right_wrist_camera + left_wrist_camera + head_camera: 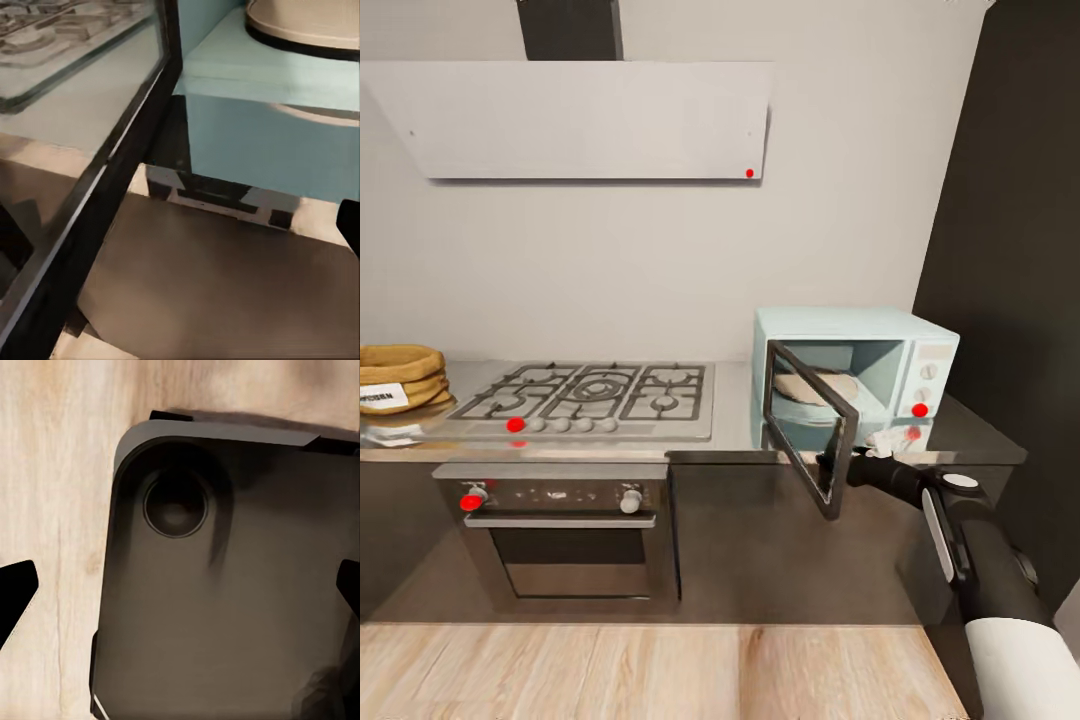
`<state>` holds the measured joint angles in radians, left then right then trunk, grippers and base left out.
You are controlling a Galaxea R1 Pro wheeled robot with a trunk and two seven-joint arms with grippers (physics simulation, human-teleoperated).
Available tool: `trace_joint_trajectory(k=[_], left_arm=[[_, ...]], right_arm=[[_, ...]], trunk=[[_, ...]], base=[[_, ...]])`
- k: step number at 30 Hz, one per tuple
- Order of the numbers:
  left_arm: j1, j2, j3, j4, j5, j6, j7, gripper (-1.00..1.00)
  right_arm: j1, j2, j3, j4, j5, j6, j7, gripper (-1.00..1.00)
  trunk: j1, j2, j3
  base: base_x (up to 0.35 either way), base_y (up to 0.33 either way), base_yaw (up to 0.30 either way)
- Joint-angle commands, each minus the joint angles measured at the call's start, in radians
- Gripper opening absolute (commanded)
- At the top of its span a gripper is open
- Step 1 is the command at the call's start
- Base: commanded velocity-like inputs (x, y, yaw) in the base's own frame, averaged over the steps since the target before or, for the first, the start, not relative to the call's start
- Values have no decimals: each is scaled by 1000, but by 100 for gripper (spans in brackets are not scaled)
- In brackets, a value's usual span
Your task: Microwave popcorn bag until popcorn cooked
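Microwave (855,375) door (815,428) ajar by right jaws – gap unclear – while head view alone catches popcorn bag (398,380)

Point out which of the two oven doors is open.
The microwave, the mint-blue box on the countertop right of the hob: its glass door is swung out toward the right pincer. The built-in oven under the hob is shut.

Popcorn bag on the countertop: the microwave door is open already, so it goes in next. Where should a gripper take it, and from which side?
Likely the thick rolled rim of the popcorn bag, from above: the sack sits upright, squat and soft, left of the gas hob, so one finger inside and one outside should pinch it.
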<state>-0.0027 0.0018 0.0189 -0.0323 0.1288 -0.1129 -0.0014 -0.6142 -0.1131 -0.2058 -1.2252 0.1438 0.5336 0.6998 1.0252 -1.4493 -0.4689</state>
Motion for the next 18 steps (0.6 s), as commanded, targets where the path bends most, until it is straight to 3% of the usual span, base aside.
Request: trace_joint_trajectory(k=[1,4,9,13,15,18], left_arm=[[0,0,1,0,6,-2,0,100],[0,0,1,0,6,-2,0,100],[0,0,1,0,6,-2,0,100],[0,1,1,0,6,-2,0,100],[0,1,1,0,6,-2,0,100],[-1,1,1,0,6,-2,0,100]], right_arm=[[-1,-1,-2,-1,8,5,12,100],[-1,-3,-4,-1,7,5,19,100],[-1,-3,-2,-2,9,5,89,100],[-1,4,-1,-2,10,5,90,100],[-1,0,-5,0,5,4,74,100],[-1,-5,-55,33,4,-1,-43,100]], trunk=[[0,-1,-1],[0,-1,-1],[0,-1,-1],[0,-1,-1],[0,-1,-1],[0,-1,-1]], base=[[-158,228,0],[-169,203,0],[-175,190,0],[-175,211,0],[-152,168,0],[-46,45,0]])
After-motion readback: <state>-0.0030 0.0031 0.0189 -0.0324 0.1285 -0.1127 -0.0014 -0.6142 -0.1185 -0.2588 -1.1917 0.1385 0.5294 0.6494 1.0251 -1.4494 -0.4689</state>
